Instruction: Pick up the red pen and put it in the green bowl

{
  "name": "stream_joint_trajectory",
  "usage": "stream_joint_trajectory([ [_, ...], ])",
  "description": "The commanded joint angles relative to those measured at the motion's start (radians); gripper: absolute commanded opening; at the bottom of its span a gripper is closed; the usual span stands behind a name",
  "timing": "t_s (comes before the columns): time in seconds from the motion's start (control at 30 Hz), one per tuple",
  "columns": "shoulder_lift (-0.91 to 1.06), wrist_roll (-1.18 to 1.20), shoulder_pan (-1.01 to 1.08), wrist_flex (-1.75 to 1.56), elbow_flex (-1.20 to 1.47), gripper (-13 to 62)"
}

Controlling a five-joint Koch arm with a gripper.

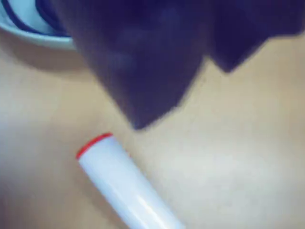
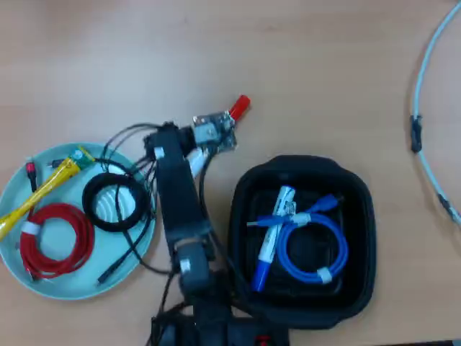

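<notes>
In the wrist view the dark, blurred gripper (image 1: 138, 121) hangs just above the red pen (image 1: 121, 179) lying low-centre on the counter (image 1: 238, 157), touching nothing I can see, its opening impossible to judge.

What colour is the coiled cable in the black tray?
Blue; the coiled cable lies in the black tray, clearest in the overhead view.

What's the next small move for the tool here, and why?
Probably lower and center the tool over the red pen, then close. In the wrist view the pen lies flat on the table, below the tool tip and not gripped. The overhead view shows its red cap and part of its white barrel past the arm, outside the green bowl.
</notes>
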Motion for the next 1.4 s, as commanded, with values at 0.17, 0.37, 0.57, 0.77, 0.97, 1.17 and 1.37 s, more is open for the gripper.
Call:
stream_joint_trajectory([
  [0.17, -0.098, -0.107, 0.026, 0.057, -0.129, 20.7],
  [0.37, -0.161, -0.207, 0.075, 0.057, -0.127, 28.4],
  [0.57, -0.236, -0.296, 0.124, 0.049, -0.149, 28.2],
  [0.77, -0.261, -0.345, 0.181, 0.051, -0.175, 28.0],
  [0.97, -0.288, -0.391, 0.229, 0.049, -0.198, 27.9],
  [1.17, -0.359, -0.469, 0.253, 0.043, -0.235, 28.0],
  [1.37, -0.494, -0.469, 0.253, 0.049, -0.328, 27.9],
])
